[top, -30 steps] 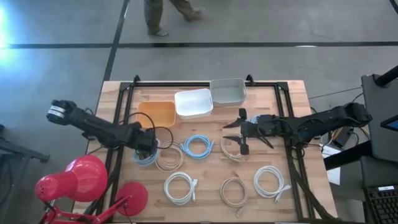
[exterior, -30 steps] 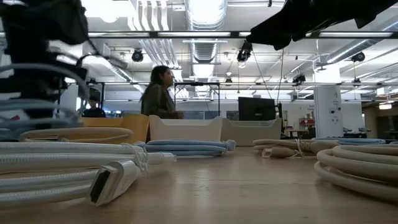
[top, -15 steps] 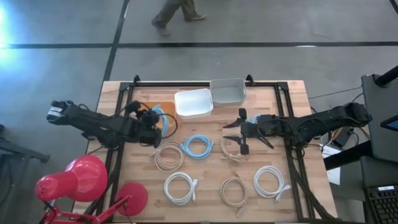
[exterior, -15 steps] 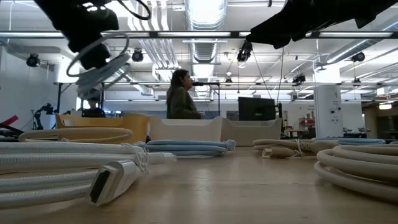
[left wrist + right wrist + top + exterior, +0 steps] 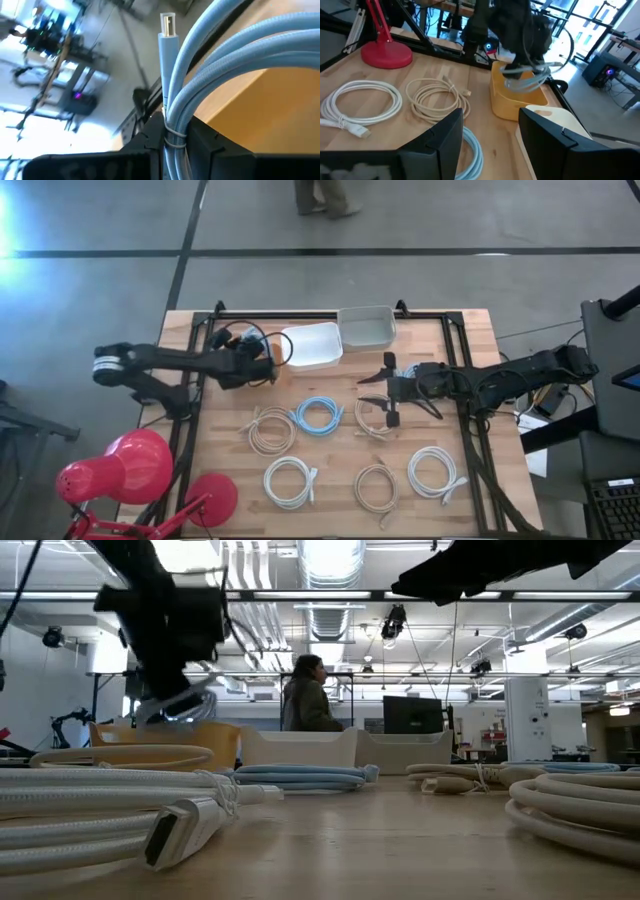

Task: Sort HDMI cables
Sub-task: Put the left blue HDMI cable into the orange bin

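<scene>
My left gripper [image 5: 255, 367] is shut on a light blue HDMI coil [image 5: 526, 80], which it carries just above the orange bin [image 5: 512, 102] at the table's far left. In the left wrist view the coil's strands [image 5: 235, 55] and a plug [image 5: 167, 25] fill the picture. My right gripper [image 5: 385, 392] waits open above a beige coil [image 5: 375, 418]. Lying flat on the table are a beige coil [image 5: 270, 430], a light blue coil [image 5: 317, 415], two white coils [image 5: 290, 480] [image 5: 435, 472] and another beige coil [image 5: 377, 485]. My left gripper pinches the light blue coil's bundled strands at the tied spot [image 5: 172, 134] between its two fingers [image 5: 147, 150]. It comes in nearly level, tilted a little down. The coil hangs below the fingers, lifted clear, its lower loop [image 5: 185, 705] at the orange bin's rim.
A white bin [image 5: 312, 345] and a grey bin [image 5: 367, 327] stand beside the orange bin along the far edge. A red lamp [image 5: 130, 470] stands on the table by the near left corner. A black frame [image 5: 195, 380] borders the table. A person [image 5: 308, 700] stands in the room beyond.
My left gripper has lifted the light blue coil off the table's left side and carried it up and toward the far edge. It has then brought the coil over the orange bin. The coil has come clear of the beige coil it lay beside. The person beyond has walked on.
</scene>
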You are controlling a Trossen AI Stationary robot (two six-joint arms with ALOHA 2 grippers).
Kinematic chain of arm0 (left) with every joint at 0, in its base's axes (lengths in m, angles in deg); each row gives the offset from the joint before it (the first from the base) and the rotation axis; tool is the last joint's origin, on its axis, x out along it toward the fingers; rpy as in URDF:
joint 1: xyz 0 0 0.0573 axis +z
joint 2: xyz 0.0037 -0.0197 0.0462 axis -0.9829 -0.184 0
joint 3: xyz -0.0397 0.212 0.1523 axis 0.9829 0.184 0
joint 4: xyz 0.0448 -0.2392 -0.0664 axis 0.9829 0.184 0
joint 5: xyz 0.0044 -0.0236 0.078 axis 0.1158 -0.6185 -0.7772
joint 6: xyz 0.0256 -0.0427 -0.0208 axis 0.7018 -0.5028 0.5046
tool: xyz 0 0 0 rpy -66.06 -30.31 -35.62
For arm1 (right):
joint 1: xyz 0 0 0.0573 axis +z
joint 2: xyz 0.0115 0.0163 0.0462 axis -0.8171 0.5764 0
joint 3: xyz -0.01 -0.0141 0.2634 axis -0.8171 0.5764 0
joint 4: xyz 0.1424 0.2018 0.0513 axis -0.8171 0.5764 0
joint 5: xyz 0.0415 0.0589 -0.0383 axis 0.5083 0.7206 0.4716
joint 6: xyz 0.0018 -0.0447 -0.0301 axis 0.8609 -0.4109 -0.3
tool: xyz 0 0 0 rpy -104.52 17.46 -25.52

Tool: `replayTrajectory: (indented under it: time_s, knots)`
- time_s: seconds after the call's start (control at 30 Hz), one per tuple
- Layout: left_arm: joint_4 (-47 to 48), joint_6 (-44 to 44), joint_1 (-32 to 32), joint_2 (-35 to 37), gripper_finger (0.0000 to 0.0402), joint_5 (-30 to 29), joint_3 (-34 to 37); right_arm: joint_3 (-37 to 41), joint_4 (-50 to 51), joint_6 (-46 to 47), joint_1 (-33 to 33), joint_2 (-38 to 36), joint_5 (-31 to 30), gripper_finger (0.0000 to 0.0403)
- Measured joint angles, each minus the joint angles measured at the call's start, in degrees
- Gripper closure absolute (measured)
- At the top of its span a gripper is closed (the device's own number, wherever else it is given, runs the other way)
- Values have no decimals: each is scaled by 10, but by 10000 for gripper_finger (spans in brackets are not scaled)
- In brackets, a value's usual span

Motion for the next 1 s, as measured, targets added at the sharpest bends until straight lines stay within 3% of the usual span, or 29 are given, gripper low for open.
replayTrajectory:
  time_s: [0.23, 0.5, 0.77, 1.0]
  knots:
    - [-22, -2, 28, -61, 339, 7, 32, -1, 2, 0, 0, 0, 0, 216]
    - [-26, 2, 29, -97, 277, 5, 24, -1, 2, 5, 0, 2, 0, 216]
    - [7, 30, 29, -69, 220, 31, -11, 0, 3, 8, 0, 27, 0, 216]
    - [51, 35, 29, -12, 207, 50, -42, -2, 3, 33, 0, 51, 0, 216]
